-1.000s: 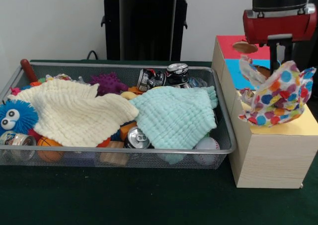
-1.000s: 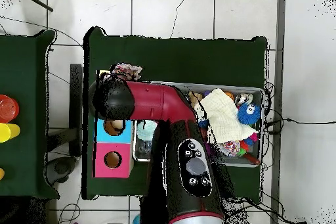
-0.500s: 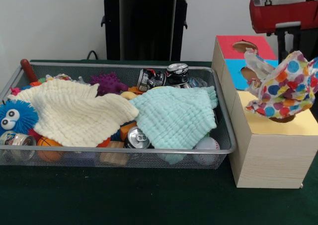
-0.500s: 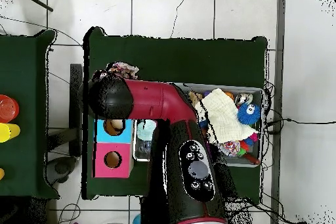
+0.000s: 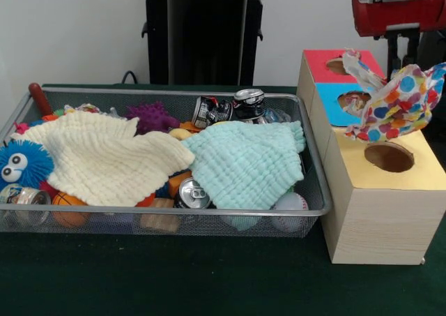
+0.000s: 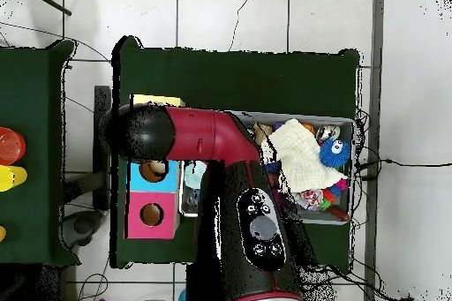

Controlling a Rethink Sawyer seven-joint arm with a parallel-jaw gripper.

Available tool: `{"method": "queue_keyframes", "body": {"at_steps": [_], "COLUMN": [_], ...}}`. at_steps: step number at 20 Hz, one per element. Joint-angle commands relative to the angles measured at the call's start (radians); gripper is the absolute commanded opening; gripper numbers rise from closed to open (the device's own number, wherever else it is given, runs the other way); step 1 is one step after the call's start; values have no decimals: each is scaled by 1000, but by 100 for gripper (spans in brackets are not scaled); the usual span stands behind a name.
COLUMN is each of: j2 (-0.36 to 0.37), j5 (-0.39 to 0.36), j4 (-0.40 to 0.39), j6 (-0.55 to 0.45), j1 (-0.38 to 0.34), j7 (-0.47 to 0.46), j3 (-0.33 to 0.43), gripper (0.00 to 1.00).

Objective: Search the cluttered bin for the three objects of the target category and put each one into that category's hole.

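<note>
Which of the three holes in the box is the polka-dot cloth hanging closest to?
The yellow section's hole, nearest the camera; the polka-dot cloth hangs just above it, not the blue or red ones.

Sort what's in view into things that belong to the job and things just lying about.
Job: spotted cloth hanging from the gripper; yellow hole in the box; cream cloth; mint cloth; bin.

Lying about: cans, purple spiky toy, blue fuzzy toy, baseball.

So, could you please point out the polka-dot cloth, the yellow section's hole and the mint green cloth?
Polka-dot cloth [image 5: 398, 107]: front view, middle of the hanging fabric.
Yellow section's hole [image 5: 389, 158]: front view, centre of the dark opening.
Mint green cloth [image 5: 244, 162]: front view, middle of its top surface.
</note>
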State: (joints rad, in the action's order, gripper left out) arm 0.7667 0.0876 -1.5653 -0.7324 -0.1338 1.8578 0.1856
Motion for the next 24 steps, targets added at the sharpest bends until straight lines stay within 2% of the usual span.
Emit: {"method": "queue_keyframes", "body": {"at_steps": [1,8,13,17,24], "j2": [-33,-88,-146,-184,-215], "j5": [18,-7,-25,-36,-46], "j4": [-13,74,133,159,145], "j6": [-180,-205,-155,-138,-127], "j1": [3,21,39,49,64], "j7": [95,130,146,155,175], "j3": [36,8,-14,-35,-82], "gripper": [0,0,0,0,0]}}
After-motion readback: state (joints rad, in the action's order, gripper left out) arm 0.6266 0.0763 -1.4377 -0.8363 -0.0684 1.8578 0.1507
